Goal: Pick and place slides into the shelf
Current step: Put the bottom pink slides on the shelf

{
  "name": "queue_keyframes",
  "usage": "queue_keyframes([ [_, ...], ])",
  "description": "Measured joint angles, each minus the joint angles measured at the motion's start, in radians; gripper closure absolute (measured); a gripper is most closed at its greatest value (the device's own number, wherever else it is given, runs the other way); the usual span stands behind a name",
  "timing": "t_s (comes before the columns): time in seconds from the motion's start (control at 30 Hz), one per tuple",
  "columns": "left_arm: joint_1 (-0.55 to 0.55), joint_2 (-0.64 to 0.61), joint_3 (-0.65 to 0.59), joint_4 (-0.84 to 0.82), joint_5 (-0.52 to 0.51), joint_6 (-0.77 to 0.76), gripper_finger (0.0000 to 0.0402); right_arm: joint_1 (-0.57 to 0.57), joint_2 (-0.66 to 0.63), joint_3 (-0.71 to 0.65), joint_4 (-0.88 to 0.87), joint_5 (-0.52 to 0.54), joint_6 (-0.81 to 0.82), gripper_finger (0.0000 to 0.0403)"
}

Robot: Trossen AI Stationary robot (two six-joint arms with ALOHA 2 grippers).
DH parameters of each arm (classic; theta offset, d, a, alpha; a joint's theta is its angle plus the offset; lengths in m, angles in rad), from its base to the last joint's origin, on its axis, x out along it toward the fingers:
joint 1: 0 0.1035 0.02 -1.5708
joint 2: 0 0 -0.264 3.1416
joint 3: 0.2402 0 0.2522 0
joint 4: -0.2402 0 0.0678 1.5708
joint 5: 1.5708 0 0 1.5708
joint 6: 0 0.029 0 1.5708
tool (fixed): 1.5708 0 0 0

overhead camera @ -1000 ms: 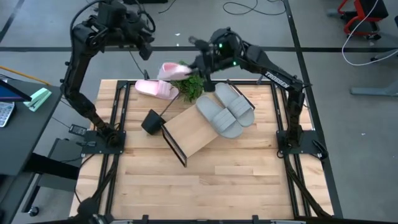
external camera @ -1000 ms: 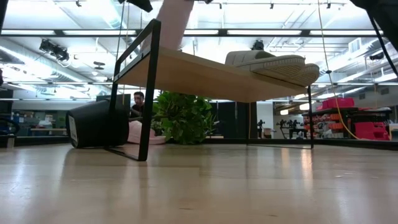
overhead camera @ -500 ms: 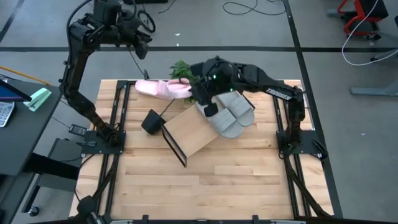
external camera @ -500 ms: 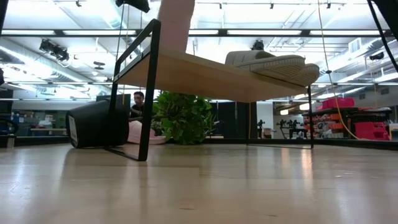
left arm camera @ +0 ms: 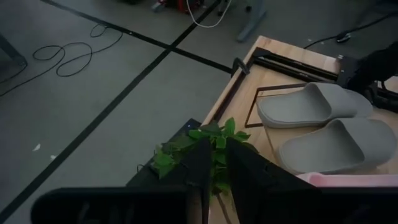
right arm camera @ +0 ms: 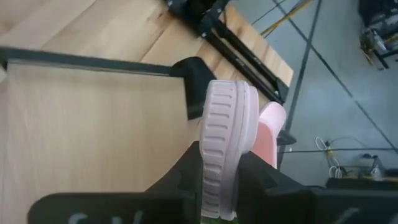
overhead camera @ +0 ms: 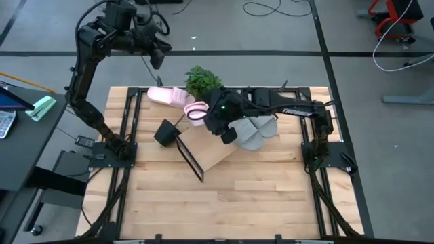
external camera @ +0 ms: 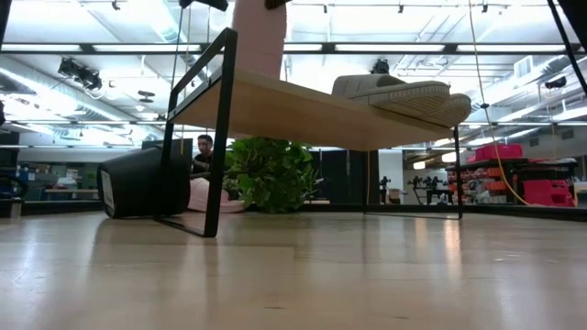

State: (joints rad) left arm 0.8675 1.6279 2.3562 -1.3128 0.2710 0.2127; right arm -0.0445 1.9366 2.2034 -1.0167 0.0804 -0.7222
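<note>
Pink foam was what caught my eye: the right gripper (overhead camera: 203,114) had one pink slide (right arm camera: 225,146) pinched edge-on between its fingers, sole turned sideways so the ribbed tread faced the wrist camera. It held the slide right over the bare half of the shelf (overhead camera: 207,144), the slanted light-wood board on its black frame, and from the low view the slide (external camera: 259,37) looked close to the board's upper surface, though I couldn't tell if it was touching. My guess was that gripping it by the edge kept the fingers clear of the board when it came to setting it down.

Just past the gripper, on the far half of the shelf, the two grey slides (overhead camera: 256,129) sat side by side, partly hidden under the right arm. That left room next to them, which is probably why the pink one was aimed at the empty end.

Off to the other side of the gripper, the second pink slide (overhead camera: 168,96) lay flat on the table beside the plant (overhead camera: 201,81), with a black pot (overhead camera: 165,131) tipped over near the shelf's frame.

The left gripper (left arm camera: 214,165) hung high and well away from all that, its fingers nearly closed with nothing between them. Looked like it was just waiting.
</note>
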Motion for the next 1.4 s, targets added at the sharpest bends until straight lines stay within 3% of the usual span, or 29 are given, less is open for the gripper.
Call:
queue_keyframes([
  [0.8,-0.036,0.0,0.0,-0.058,0.0,-0.046,0.0354,0.034,-0.062,-0.055,-0.029,-0.025,-0.041,0.0346],
  [1.0,-0.034,0.001,0.0,-0.077,0.0,-0.044,0.0362,0.072,-0.084,-0.106,0.032,0.077,-0.101,0.0346],
  [1.2,-0.033,0.001,0.0,-0.076,0.0,-0.043,0.0367,0.124,-0.16,-0.267,0.098,0.175,-0.117,0.0346],
  [1.4,-0.033,0.001,0.0,-0.076,0.0,-0.042,0.0362,0.191,-0.322,-0.611,0.456,0.346,-0.22,0.0346],
])
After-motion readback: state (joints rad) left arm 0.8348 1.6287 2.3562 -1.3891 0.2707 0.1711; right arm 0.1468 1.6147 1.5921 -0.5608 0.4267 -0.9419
